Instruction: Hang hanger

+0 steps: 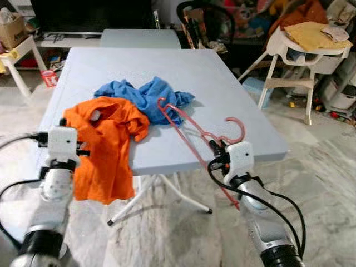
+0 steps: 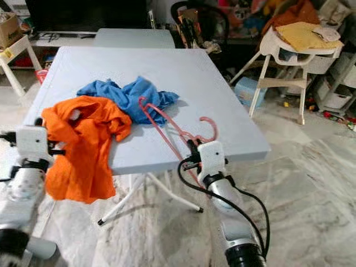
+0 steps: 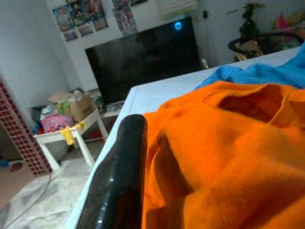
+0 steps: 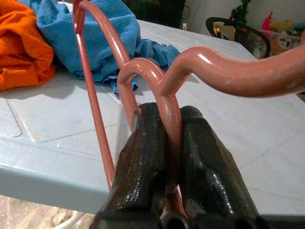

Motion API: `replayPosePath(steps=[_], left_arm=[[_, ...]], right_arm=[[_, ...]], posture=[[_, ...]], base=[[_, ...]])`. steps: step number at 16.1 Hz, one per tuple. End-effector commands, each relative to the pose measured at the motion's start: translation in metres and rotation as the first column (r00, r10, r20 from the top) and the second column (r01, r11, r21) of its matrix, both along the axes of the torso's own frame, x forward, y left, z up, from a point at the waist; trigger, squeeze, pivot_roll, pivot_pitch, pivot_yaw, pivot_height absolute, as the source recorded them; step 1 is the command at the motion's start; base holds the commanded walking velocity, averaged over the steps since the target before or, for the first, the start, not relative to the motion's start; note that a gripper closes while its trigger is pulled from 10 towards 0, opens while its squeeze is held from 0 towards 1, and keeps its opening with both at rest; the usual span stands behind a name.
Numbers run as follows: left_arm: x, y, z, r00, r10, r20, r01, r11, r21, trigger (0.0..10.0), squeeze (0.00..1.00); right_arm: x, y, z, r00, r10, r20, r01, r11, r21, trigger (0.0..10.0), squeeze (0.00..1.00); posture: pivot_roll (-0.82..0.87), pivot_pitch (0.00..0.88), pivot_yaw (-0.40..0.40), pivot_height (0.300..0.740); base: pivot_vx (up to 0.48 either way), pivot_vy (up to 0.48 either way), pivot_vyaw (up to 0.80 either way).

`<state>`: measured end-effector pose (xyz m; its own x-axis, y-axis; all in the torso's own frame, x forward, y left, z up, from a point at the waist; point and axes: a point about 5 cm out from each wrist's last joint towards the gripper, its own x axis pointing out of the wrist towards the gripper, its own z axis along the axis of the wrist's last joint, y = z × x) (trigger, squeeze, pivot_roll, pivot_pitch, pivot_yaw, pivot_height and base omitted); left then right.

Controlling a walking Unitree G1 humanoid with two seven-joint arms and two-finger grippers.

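Clearly right tool (image 4: 167, 143) pinching pink hanger (image 1: 186, 123); left tool (image 3: 119, 181) state unclear beside orange shirt (image 1: 105, 150).

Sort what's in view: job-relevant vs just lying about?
Job:
pink hanger, clamped in right gripper
orange shirt, draped over the table edge, beside left gripper

Lying about:
blue cloth
high chair
TV

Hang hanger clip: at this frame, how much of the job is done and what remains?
Done: the right gripper has its fingers shut on the pink hanger near the hook, one end past the edge of the grey table. In hand: the left gripper is at the orange shirt draped over the front edge; its grip cannot be judged. Left: the hanger is in no garment, and the blue garment lies crumpled.
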<state>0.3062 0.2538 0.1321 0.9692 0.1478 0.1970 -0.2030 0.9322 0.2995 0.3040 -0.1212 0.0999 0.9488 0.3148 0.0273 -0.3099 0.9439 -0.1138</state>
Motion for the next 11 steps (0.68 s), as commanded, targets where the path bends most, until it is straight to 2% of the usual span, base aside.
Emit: replayPosePath(steps=[1,3,4,6,7,8,9,10,11], left_arm=[[-0.004,-0.004,-0.002,0.999,-0.023,-0.041,0.021,0.998,-0.053,10.0,1.00],[-0.020,-0.023,-0.003,0.994,-0.098,-0.049,0.089,0.983,-0.163,10.0,1.00],[-0.027,-0.032,-0.003,0.991,-0.123,-0.060,0.105,0.962,-0.253,10.0,1.00],[-0.035,-0.038,-0.006,0.983,-0.155,-0.096,0.108,0.920,-0.376,10.0,1.00],[-0.041,-0.039,-0.013,0.975,-0.170,-0.140,0.103,0.914,-0.393,10.0,1.00],[-0.048,-0.037,-0.019,0.964,-0.167,-0.207,0.080,0.923,-0.375,10.0,1.00],[-0.050,-0.034,-0.019,0.960,-0.151,-0.235,0.056,0.929,-0.366,10.0,1.00],[-0.052,-0.028,-0.022,0.953,-0.096,-0.288,-0.006,0.942,-0.336,10.0,1.00],[-0.053,-0.024,-0.023,0.951,-0.064,-0.302,-0.044,0.941,-0.335,10.0,1.00]], right_arm=[[-0.001,-0.001,-0.012,0.998,0.004,-0.062,-0.005,1.000,-0.020,10.0,0.00],[0.001,0.001,-0.011,0.998,0.007,-0.060,-0.009,1.000,-0.019,10.0,0.00],[0.001,0.003,-0.012,0.998,0.013,-0.061,-0.014,1.000,-0.018,10.0,0.00],[0.001,0.006,-0.012,0.998,0.025,-0.062,-0.026,1.000,-0.016,10.0,0.00],[0.001,0.007,-0.012,0.997,0.034,-0.064,-0.035,0.999,-0.017,10.0,0.00],[0.001,0.008,-0.013,0.997,0.042,-0.063,-0.044,0.999,-0.022,10.0,0.00],[0.001,0.008,-0.013,0.997,0.042,-0.062,-0.044,0.999,-0.022,10.0,0.00],[0.002,0.007,-0.012,0.997,0.039,-0.061,-0.041,0.999,-0.022,10.0,0.00],[0.002,0.006,-0.012,0.997,0.037,-0.061,-0.038,0.999,-0.022,10.0,0.00]], posture=[[0.03,0.020,-0.063,0.740],[0.04,0.020,-0.069,0.740],[0.04,0.019,-0.071,0.740],[0.05,0.018,-0.078,0.740],[0.05,0.018,-0.078,0.740],[0.05,0.017,-0.075,0.740],[0.05,0.017,-0.073,0.740],[0.04,0.017,-0.073,0.740],[0.04,0.017,-0.072,0.740]], base=[[0.000,0.000,0.00],[0.000,0.000,0.00],[0.000,0.000,0.00],[0.000,0.000,0.00],[0.000,0.000,0.00],[0.000,0.000,0.00],[0.000,0.000,0.00],[0.000,0.000,0.00],[0.000,0.000,0.00]])
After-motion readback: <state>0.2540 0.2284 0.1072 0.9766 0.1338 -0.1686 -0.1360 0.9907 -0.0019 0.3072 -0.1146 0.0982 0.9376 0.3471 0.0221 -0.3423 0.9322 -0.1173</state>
